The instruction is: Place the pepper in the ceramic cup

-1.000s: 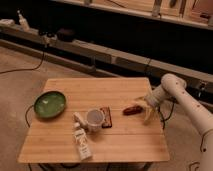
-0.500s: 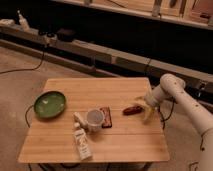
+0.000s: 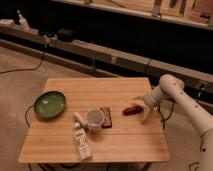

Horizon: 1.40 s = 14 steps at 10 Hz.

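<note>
The pepper (image 3: 132,110), small, dark red-brown and glossy, lies on the wooden table (image 3: 75,90) right of centre. The ceramic cup (image 3: 94,119), small, white and round, stands upright near the table's middle, left of the pepper. My gripper (image 3: 144,112) hangs low over the table at the right edge, just right of the pepper and close to its end. The white arm (image 3: 170,92) reaches in from the right. The pepper lies on the table, outside the cup.
A flat reddish-brown block (image 3: 105,117) lies against the cup's right side. A white labelled bottle (image 3: 81,141) lies in front of the cup. A green bowl (image 3: 50,104) sits at the table's left. Dark shelving (image 3: 100,30) runs behind the table.
My gripper has edged slightly toward the pepper. The pepper, cup and other things have not moved.
</note>
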Each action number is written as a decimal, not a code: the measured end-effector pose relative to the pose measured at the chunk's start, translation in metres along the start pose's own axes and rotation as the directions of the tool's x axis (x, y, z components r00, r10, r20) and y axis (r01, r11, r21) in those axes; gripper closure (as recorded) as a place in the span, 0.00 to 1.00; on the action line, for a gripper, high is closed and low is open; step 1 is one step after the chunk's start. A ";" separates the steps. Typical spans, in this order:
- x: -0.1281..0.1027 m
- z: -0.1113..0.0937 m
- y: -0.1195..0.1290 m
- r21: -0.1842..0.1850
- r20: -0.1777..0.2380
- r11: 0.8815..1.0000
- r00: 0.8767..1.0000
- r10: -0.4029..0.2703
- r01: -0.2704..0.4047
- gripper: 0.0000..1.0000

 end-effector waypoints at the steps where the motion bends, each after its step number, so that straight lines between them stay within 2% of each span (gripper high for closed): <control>1: 0.000 0.002 -0.001 0.007 0.000 1.000 1.000 -0.001 0.001 0.20; 5: 0.009 0.016 0.007 0.002 -0.006 0.999 0.999 0.036 -0.036 0.20; 7: 0.009 0.021 0.008 -0.006 0.007 0.999 0.999 0.049 -0.049 0.20; 8: 0.008 0.022 0.010 -0.015 0.018 0.998 0.998 0.054 -0.054 0.24; 12: 0.006 0.027 0.014 -0.050 0.056 0.996 0.996 0.071 -0.068 0.63; 14: 0.006 0.027 0.014 -0.064 0.060 0.996 0.996 0.063 -0.060 0.84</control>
